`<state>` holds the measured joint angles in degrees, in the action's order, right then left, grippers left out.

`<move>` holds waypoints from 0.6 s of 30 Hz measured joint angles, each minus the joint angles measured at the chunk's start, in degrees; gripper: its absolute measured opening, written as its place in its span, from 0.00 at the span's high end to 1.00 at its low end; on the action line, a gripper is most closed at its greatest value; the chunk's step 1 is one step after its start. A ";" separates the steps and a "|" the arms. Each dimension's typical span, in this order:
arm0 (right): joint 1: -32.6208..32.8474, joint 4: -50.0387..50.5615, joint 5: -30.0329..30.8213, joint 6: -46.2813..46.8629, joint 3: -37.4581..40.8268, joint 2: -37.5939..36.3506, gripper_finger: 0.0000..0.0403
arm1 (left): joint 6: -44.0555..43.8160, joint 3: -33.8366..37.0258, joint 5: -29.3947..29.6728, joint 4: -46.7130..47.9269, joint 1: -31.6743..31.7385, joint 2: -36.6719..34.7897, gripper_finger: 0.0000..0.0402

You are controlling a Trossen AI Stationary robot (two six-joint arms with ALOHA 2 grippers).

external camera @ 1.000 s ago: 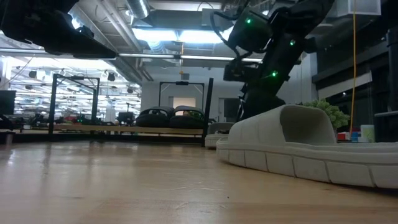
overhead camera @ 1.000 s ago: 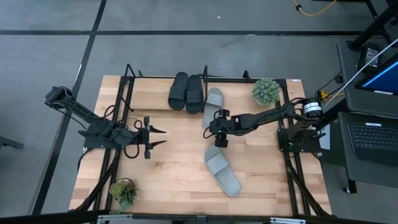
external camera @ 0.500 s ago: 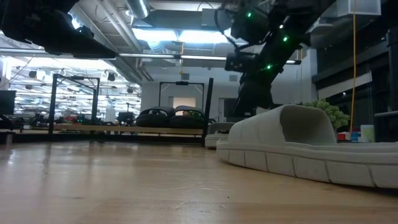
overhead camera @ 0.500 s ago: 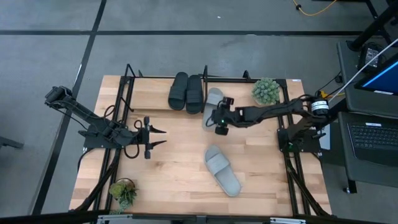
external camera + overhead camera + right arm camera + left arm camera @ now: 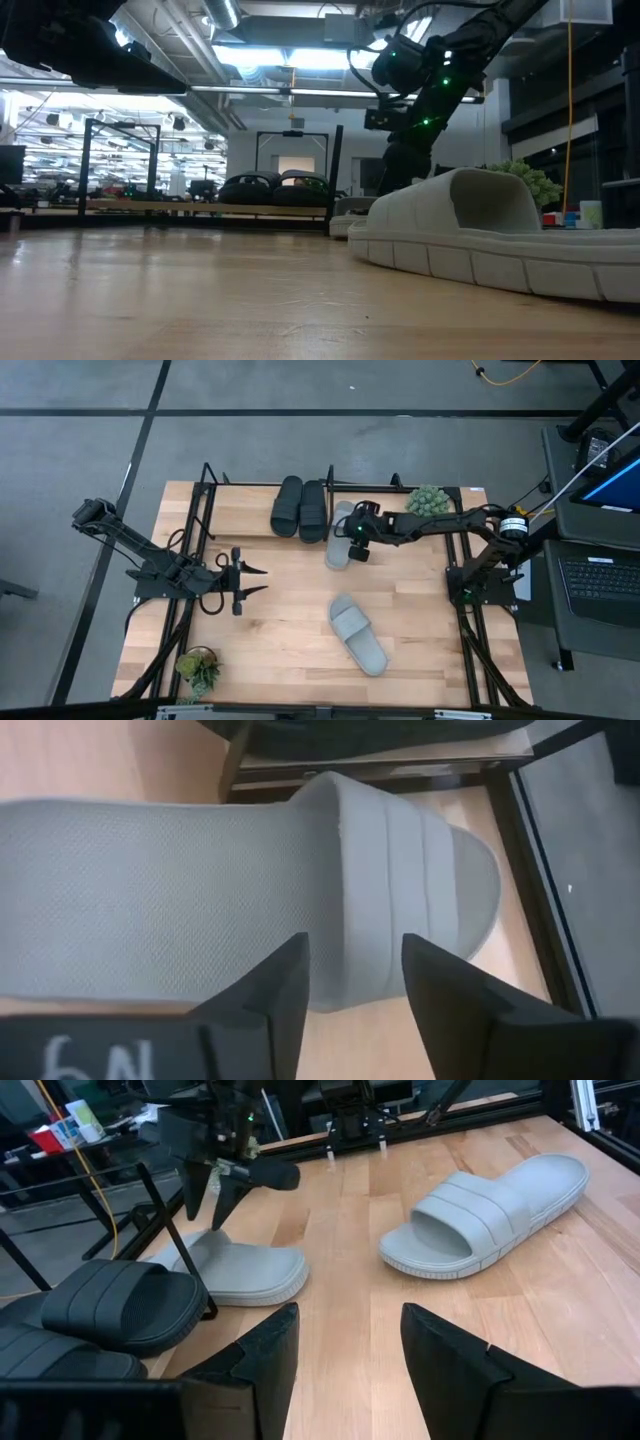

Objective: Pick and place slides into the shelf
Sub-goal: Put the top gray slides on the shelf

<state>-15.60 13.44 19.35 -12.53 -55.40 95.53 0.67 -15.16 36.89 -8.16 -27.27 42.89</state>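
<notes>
The right gripper hangs open just above a grey slide beside the shelf, where two black slides sit. Another grey slide lies mid-desk. The left gripper waits open.

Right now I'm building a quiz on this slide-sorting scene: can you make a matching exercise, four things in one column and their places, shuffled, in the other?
Things:
1. black slides
2. grey slide with the right end effector above it
3. other grey slide
4. left end effector

Places:
A. lying alone on the open tabletop, toward the near edge
B. side by side on the shelf
C. open, waiting over the table's left part
D. just outside the shelf, beside the black pair

Pairs: 1-B, 2-D, 3-A, 4-C
</notes>
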 joint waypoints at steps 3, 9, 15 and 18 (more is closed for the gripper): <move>0.00 0.18 -0.05 0.03 0.00 0.00 0.61 | 0.20 0.00 0.04 0.00 0.00 0.00 0.58; 0.00 0.89 0.05 0.26 0.02 0.81 0.62 | 1.55 0.00 0.10 0.00 0.00 0.00 0.58; 0.00 0.53 6.17 0.37 0.04 3.12 0.62 | 1.53 0.00 0.13 -0.01 0.00 -0.02 0.58; 0.00 -0.34 6.50 0.39 0.04 3.48 0.62 | 1.53 0.00 0.15 -0.02 0.00 -0.02 0.58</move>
<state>-15.59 13.11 25.85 -12.14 -55.35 99.00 2.20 -15.16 37.04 -8.19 -27.27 42.87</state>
